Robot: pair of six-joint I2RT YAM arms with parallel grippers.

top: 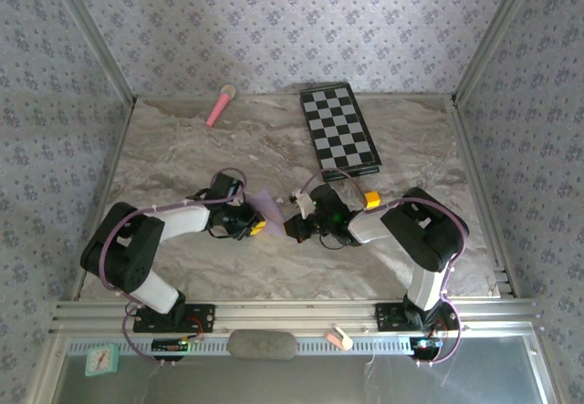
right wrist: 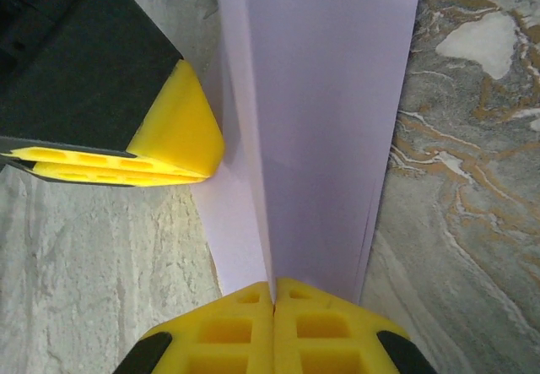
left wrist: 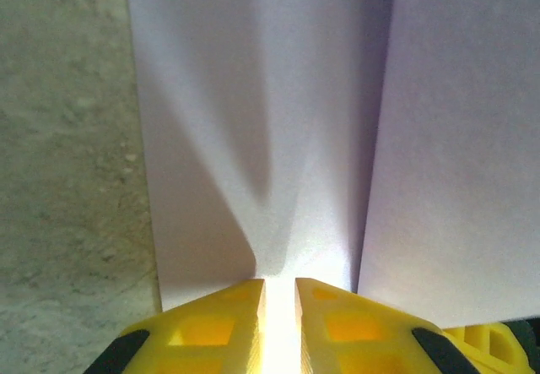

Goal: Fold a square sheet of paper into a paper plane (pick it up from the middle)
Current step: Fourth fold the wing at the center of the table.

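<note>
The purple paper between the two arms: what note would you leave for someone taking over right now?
Left gripper: opening at the paper.
Right gripper: shut on the paper's centre fold.
Paper: mid-table between the two arms, nearer than the checkered board.
Done: lengthwise creases are in and the layers are stacked.
Left: finish the plane shape, then release. How far the folds have got I cannot tell.

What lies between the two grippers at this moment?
The folded lilac paper spans the gap between them in the top view. The right gripper pinches it and the left gripper is slightly open, as their wrist views show.
</note>
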